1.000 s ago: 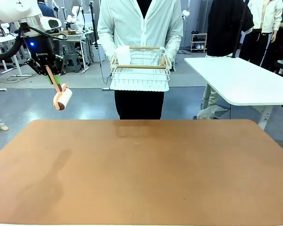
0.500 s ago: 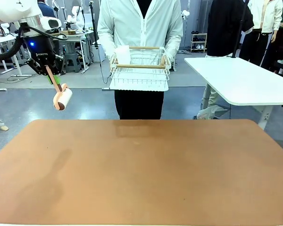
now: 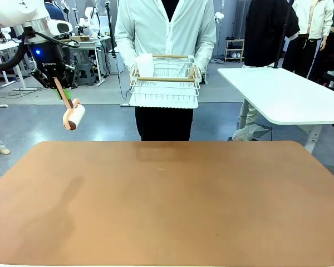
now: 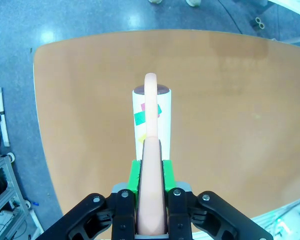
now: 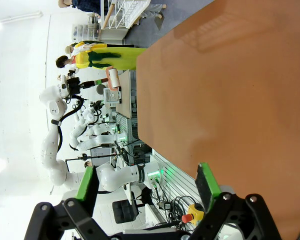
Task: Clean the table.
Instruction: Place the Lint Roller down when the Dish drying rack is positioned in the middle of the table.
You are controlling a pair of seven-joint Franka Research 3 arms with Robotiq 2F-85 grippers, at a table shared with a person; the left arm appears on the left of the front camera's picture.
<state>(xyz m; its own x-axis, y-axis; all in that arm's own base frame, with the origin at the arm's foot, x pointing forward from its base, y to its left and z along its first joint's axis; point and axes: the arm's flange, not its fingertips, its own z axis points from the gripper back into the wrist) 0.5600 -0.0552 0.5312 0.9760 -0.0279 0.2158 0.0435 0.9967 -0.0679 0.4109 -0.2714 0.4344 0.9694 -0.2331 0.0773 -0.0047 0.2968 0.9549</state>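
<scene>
One reddish-brown matte worktop (image 3: 172, 200) with rounded corners, broad and bare, spread below. Above its far-left corner, left pincer (image 3: 60, 89) clamped tight on one peach-handled white lint roller (image 3: 73, 117), held clear of the surface. Right pincer (image 5: 145, 185) spread wide, holding nothing. Beyond the far edge, one white wire rack (image 3: 165, 78) in a person's hands.

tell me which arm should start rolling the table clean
Left, probably: its gripper is shut on the lint roller, held above the table. The right gripper is open and holds nothing.
</scene>
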